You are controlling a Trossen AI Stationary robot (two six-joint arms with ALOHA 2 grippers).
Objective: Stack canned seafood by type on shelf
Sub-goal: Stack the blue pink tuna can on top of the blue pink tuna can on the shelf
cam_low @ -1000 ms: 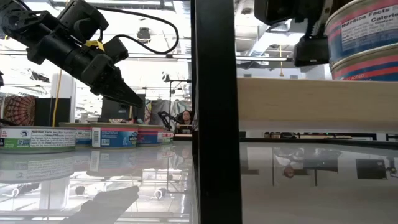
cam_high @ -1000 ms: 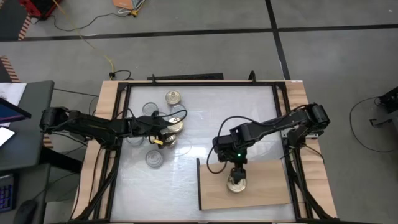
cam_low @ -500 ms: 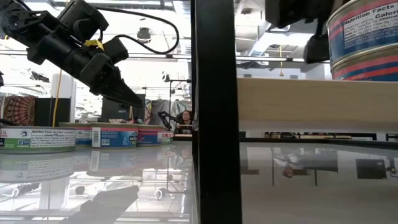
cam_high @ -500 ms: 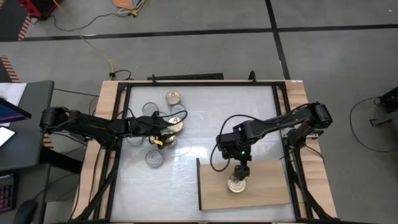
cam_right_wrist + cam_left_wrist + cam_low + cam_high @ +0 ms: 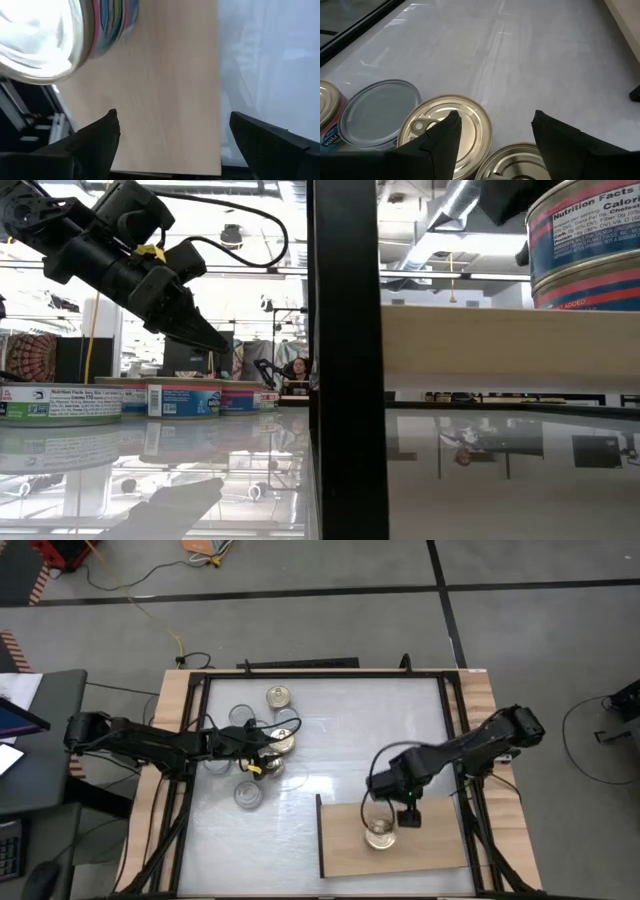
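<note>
On the left of the white worktop point(image 5: 330, 755), the left gripper point(image 5: 268, 748) hangs over a cluster of flat round metal tins point(image 5: 252, 745), its jaws open above a gold pull-tab lid point(image 5: 447, 125) beside a plain silver-grey lid point(image 5: 380, 112). To the right, at the near edge, lies the flat light-brown wooden shelf board point(image 5: 430, 850), carrying a two-high stack of tins point(image 5: 380, 832). The right gripper point(image 5: 407, 815) sits just right of that stack, jaws open, apart from it.
</note>
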